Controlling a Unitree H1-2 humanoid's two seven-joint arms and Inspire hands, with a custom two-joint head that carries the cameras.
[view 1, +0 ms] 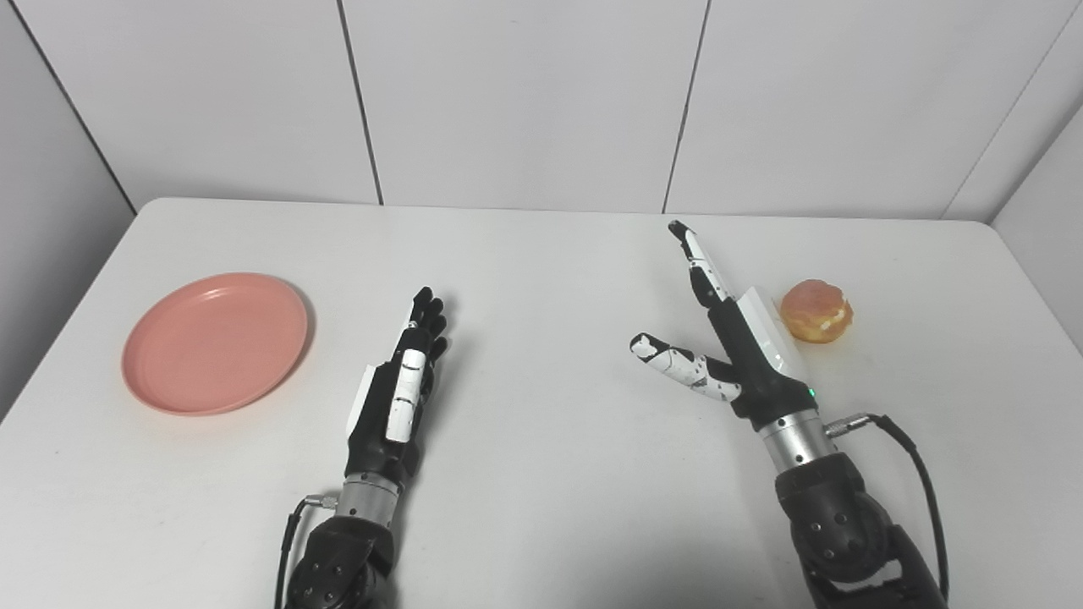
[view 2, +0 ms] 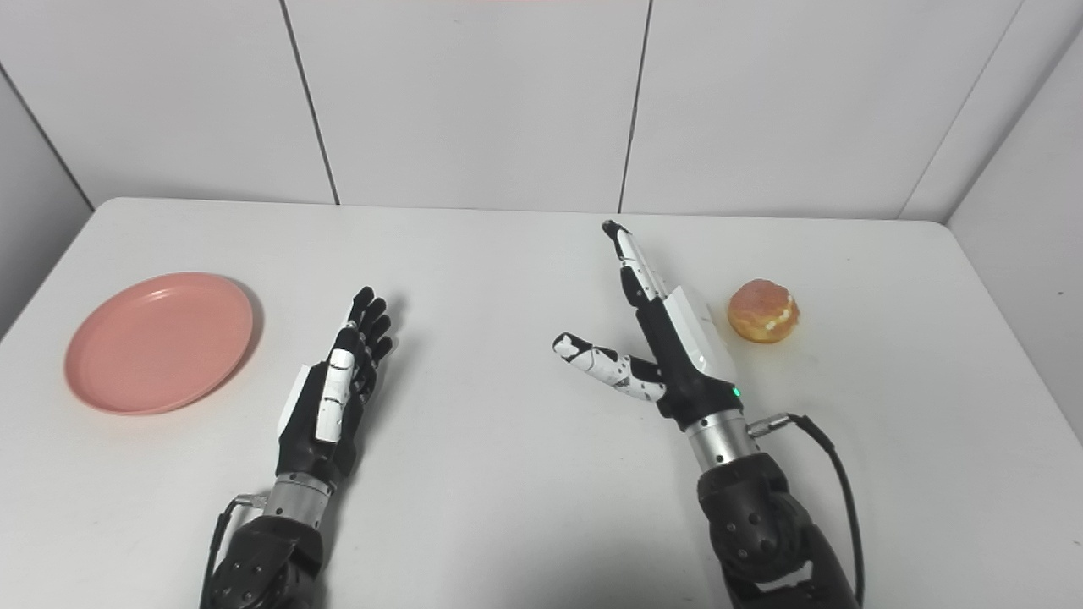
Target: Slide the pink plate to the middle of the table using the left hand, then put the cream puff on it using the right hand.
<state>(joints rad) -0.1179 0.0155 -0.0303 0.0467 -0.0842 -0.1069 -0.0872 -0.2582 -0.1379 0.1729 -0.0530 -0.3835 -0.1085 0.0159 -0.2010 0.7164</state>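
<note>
Both hands empty, plate and puff untouched.
Left hand (view 1: pixel 399 397) lay edge-on with fingers straight and close together, holding nothing; pink plate (view 1: pixel 215 342) sat well apart, on the outer left side of the white table (view 1: pixel 541 474). Right hand (view 1: pixel 734 338) was spread wide, thumb splayed inward, fingers pointing at the far edge, gripping nothing; cream puff (view 1: pixel 816 311) sat just beside the backs of those fingers, not touching.

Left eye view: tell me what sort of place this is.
Probably a robot test bench, not a kitchen: a bare white table walled by plain white panels, with only a pink plate and a cream puff laid out.
</note>
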